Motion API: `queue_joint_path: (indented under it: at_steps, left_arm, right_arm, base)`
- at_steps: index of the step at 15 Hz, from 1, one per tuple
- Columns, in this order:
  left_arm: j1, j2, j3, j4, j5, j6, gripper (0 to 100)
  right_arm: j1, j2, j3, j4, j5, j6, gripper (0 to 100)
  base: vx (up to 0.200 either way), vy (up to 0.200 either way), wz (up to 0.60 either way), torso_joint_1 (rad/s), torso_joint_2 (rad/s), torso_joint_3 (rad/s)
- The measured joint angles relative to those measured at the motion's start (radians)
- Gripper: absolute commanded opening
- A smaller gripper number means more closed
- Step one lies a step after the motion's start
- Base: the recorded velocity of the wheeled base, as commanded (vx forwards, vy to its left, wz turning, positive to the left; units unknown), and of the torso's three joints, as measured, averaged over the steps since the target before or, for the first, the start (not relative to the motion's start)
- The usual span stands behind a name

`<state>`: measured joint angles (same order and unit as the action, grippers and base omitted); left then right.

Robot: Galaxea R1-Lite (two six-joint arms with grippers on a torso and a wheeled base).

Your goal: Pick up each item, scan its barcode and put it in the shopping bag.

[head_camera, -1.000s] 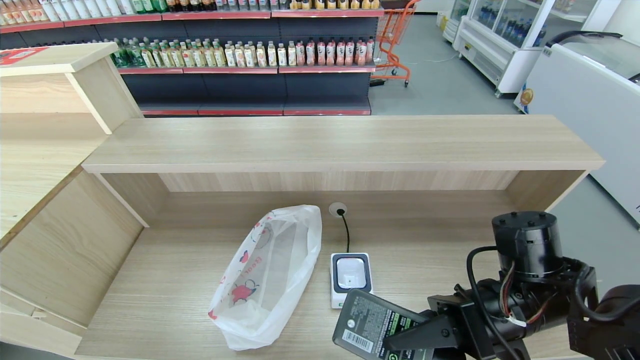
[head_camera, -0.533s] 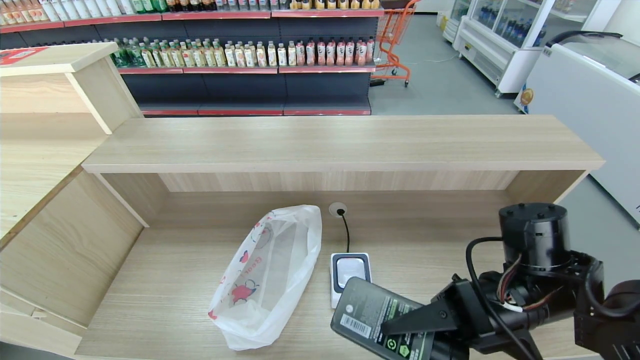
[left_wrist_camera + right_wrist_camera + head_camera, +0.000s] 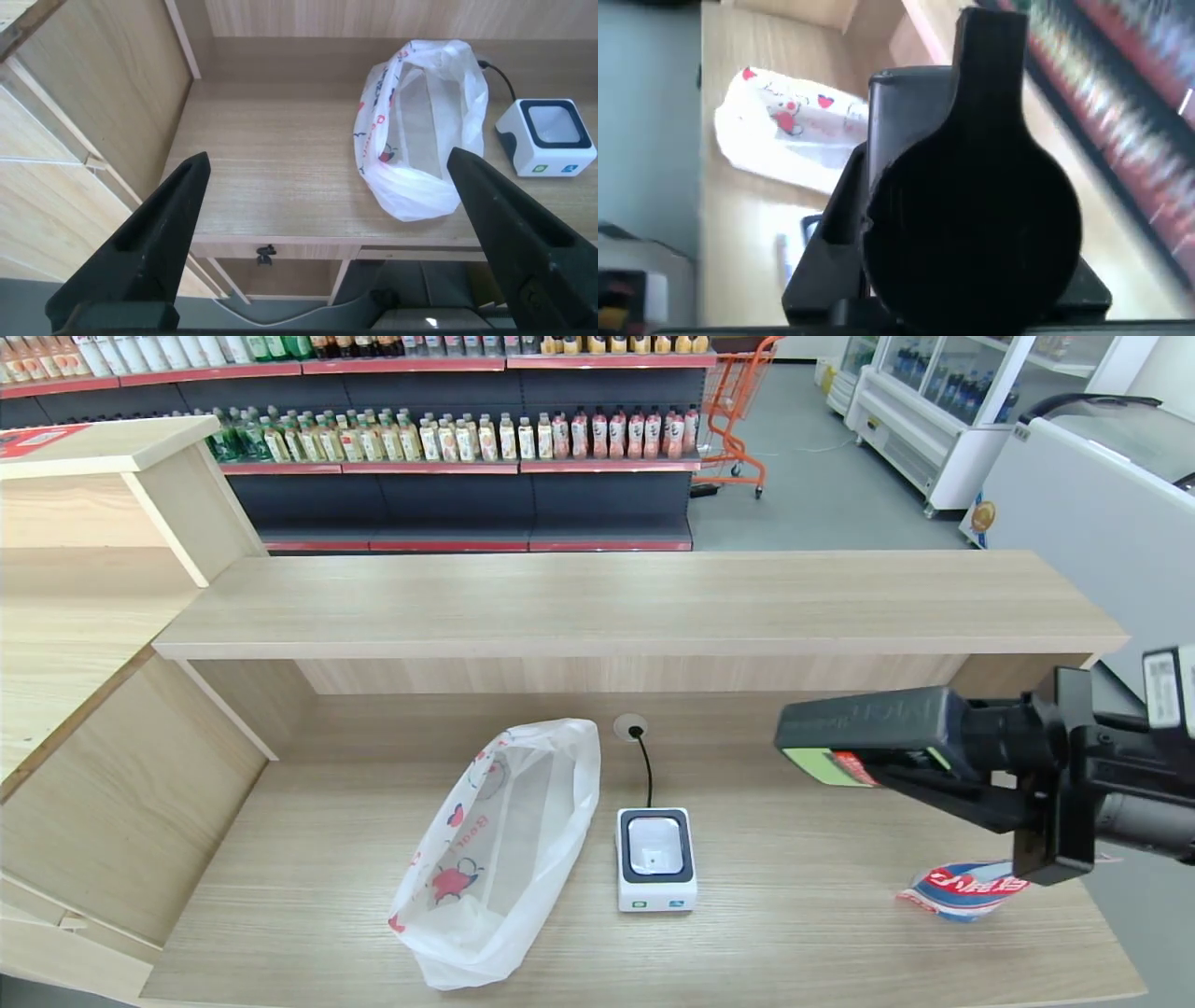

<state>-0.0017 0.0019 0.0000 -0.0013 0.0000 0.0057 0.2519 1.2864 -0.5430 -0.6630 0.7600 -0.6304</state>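
Right now a flat dark packet [image 3: 845, 721] is held clamped in the right gripper [image 3: 920, 751], raised edge-on above the right end of the wooden counter [image 3: 794, 933], well apart from the barcode scanner [image 3: 656, 859]. The white shopping bag [image 3: 504, 859] is seen lying open just beside the scanner. A red, white and blue pouch [image 3: 962, 889] lies under the right arm. The left gripper [image 3: 329, 163] is spread wide, nothing held.

Our right arm [image 3: 1111, 793] comes in from our right side, roughly level, wrist rolled so the gripper [image 3: 920, 751] lies sideways, fingers clamped on a dark flat pack [image 3: 859, 721]. Our left gripper [image 3: 329, 163] angles downward, its two fingers [image 3: 154, 243] spread wide apart.
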Motion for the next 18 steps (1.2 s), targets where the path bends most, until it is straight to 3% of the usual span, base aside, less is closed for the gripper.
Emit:
queue_joint_path:
  at_steps: [3, 6, 14, 18]
  left_arm:
    - [0.0, 0.0, 0.0, 0.0, 0.0, 0.0, 100]
    - [0.0, 0.0, 0.0, 0.0, 0.0, 0.0, 100]
    - [0.0, 0.0, 0.0, 0.0, 0.0, 0.002, 100]
    - [0.001, 0.0, 0.0, 0.0, 0.0, 0.002, 100]
  right_arm:
    - [-0.124, -0.025, 0.052, 0.218, -0.099, 0.506, 0]
    - [-0.16, 0.055, 0.063, 0.282, -0.125, 0.714, 0]
    - [-0.174, 0.186, 0.051, 0.291, -0.128, 0.769, 0]
    - [-0.174, 0.196, 0.049, 0.292, -0.13, 0.77, 0]
  base:
    - [0.0, 0.0, 0.0, 0.0, 0.0, 0.0]
    - [0.0, 0.0, 0.0, 0.0, 0.0, 0.0]
    - [0.0, 0.0, 0.0, 0.0, 0.0, 0.0]
    - [-0.15, 0.15, 0.0, 0.002, 0.0, 0.003]
